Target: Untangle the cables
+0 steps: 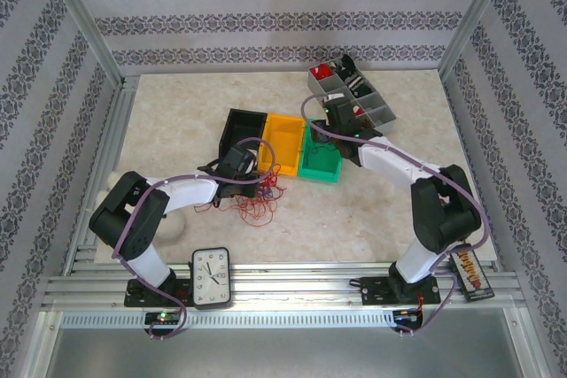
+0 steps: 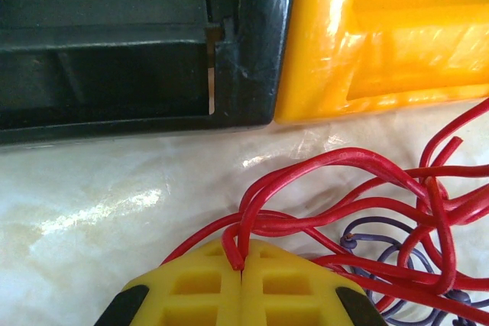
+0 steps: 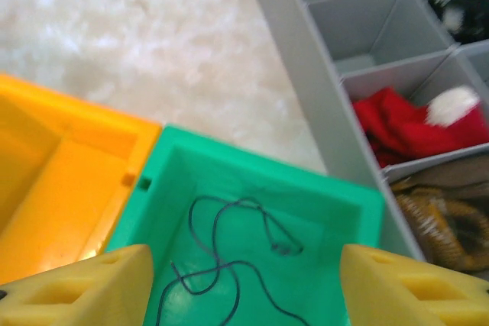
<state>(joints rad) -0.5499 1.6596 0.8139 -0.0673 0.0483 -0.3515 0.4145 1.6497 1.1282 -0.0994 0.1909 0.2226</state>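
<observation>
Red cables (image 1: 255, 204): loose tangle on the bench (image 1: 372, 210), just in front of the black bin (image 2: 114, 74) and orange bin (image 2: 382, 36); a thin purple strand (image 2: 382, 230) lies among the red loops.
Left jaws: closed, yellow pads (image 2: 199, 288) pinching one red strand of the tangle, low over the bench.
Right jaws: open wide, nothing between the pads (image 3: 92, 288), hovering over the green bin (image 3: 252, 166).
Green bin: touching the orange bin; one thin dark cable (image 3: 229, 202) lies curled on its floor.
Grey tray (image 3: 306, 74): just beside the green bin; one compartment holds a red and white cloth item (image 3: 397, 120), the next something brown (image 3: 443, 227).
Clock (image 1: 211, 277): face up at the near edge, beside the left arm's base, well apart from the tangle.
</observation>
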